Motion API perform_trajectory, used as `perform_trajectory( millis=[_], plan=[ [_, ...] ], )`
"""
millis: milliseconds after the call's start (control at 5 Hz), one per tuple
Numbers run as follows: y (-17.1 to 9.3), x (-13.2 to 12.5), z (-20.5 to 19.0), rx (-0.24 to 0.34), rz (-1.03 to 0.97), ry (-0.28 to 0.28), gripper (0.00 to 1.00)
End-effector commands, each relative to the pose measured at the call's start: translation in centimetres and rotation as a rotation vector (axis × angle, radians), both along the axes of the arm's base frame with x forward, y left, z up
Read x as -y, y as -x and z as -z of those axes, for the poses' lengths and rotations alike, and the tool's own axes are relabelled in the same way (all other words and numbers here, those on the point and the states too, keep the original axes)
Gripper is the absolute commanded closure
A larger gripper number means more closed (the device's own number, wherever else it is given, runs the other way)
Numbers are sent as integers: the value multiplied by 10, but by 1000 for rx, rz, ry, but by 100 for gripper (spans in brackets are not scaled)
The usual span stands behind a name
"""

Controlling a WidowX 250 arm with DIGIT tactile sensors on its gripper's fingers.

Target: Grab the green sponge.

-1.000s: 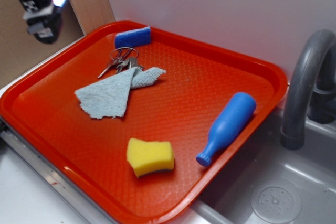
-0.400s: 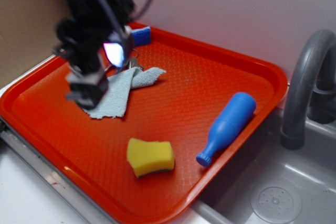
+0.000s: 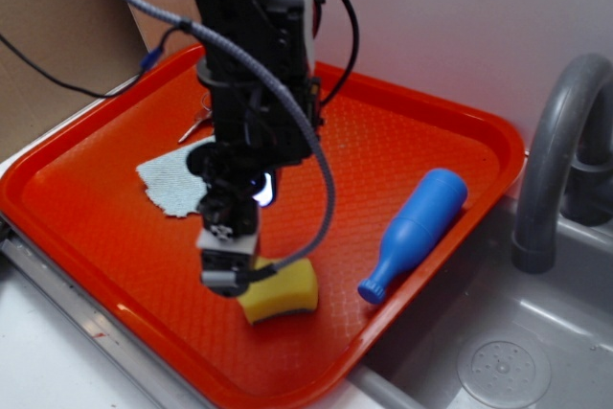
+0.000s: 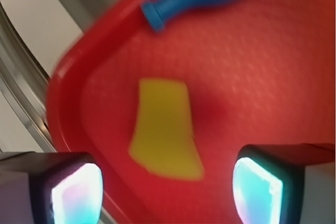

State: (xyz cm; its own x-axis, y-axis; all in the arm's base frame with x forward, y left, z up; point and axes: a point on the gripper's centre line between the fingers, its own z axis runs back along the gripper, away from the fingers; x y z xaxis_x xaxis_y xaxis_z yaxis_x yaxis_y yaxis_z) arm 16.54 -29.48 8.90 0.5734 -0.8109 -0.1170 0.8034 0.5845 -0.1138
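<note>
tray [image 3: 460,122] on counter by sink | bottle [image 3: 414,233] nr tray's right edge | gripper [image 3: 228,270] over sponge's left end, jaws apart, wrist view shows sponge [image 4: 165,127] between & below them | sponge [image 3: 280,292] lies nr tray's front edge, not grasped | left: lower, close, lift

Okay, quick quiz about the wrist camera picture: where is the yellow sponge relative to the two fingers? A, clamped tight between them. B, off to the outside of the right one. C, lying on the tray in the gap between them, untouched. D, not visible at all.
C: in the wrist view the green sponge lies on the red tray between the two spread fingers, with tray showing on either side of it.
</note>
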Motion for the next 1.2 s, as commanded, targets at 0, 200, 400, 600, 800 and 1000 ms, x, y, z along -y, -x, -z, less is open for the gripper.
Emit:
perform_trajectory(
  millis=[0,200,400,600,800,1000],
  plan=[
    [27,22,17,10,-10,-60,0],
    [26,17,29,-3,-44,-110,0],
    [23,23,36,6,-80,-178,0],
    [21,20,36,15,-117,-196,18],
    [22,18,29,34,-145,-209,100],
    [25,0,-2,64,-211,-179,100]
  ],
)
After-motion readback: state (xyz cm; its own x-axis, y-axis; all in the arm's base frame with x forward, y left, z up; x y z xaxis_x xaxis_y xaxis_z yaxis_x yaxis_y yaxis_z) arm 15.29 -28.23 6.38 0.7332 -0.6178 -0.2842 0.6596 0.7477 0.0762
